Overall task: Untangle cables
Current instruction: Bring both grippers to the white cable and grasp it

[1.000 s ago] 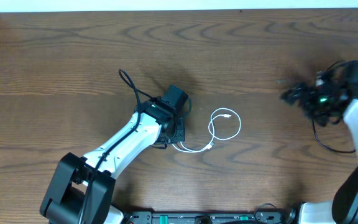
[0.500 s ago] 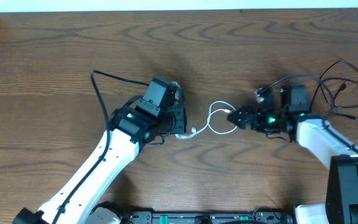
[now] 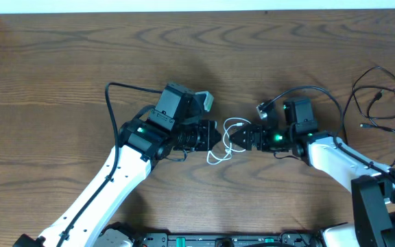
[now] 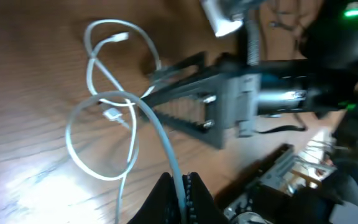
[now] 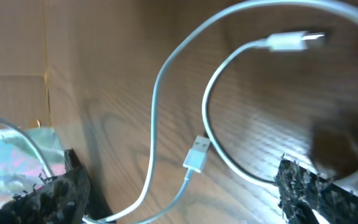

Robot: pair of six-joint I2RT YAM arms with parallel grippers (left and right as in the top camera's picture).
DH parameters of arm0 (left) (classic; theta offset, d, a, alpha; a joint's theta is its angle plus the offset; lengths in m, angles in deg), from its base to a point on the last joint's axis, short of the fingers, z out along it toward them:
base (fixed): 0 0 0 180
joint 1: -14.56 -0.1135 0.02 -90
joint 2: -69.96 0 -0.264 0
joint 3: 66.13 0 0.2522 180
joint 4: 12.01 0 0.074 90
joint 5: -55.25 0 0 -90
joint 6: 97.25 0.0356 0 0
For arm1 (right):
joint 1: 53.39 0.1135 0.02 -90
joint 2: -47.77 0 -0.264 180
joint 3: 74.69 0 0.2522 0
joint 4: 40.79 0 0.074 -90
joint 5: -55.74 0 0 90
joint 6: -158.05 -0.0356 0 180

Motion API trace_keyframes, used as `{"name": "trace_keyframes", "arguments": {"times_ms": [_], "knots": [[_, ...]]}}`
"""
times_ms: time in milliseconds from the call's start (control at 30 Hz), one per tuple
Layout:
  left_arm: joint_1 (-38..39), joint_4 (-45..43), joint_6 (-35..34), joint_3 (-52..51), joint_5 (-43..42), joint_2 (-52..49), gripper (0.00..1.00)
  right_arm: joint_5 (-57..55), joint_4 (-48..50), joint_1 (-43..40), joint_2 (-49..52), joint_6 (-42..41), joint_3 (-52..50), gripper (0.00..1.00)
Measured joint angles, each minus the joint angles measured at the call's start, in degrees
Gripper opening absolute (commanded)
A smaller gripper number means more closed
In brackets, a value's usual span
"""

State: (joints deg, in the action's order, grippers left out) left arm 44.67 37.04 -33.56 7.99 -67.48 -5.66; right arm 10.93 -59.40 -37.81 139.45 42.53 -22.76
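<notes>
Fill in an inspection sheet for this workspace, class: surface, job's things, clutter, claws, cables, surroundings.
Surface: brown wood-grain table.
Job's things: white cable lies in loose loops between the two claws; thin black cable lies loose at the right, apart from it.
Clutter: nothing seen.
Claws: left claw shut on the white cable; right claw open, the white cable passing between its fingers.
Cables: thicker black cords arc from each arm.
Surroundings: pale strip along the far edge; dark rail at the near edge.
</notes>
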Motion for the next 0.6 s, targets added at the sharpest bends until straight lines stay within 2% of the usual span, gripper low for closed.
{"name": "trace_keyframes", "arguments": {"times_ms": [100,300,400,600], "knots": [[0.0,-1.55,0.2,0.0,-1.62,0.0,0.08,-0.85,0.02,2.16,0.0,-0.15,0.0,0.88],[0.0,-4.76,0.59,0.0,-6.99,0.0,0.08,-4.24,0.04,5.49,0.0,-0.66,0.0,0.65],[0.0,-5.86,0.66,0.0,-9.42,0.0,0.08,-7.43,0.04,7.34,0.0,-0.87,0.0,0.57],[-0.02,-6.43,1.84,0.0,-11.13,0.0,0.07,-15.54,-2.29,10.03,0.0,-1.03,0.0,0.51]]}}
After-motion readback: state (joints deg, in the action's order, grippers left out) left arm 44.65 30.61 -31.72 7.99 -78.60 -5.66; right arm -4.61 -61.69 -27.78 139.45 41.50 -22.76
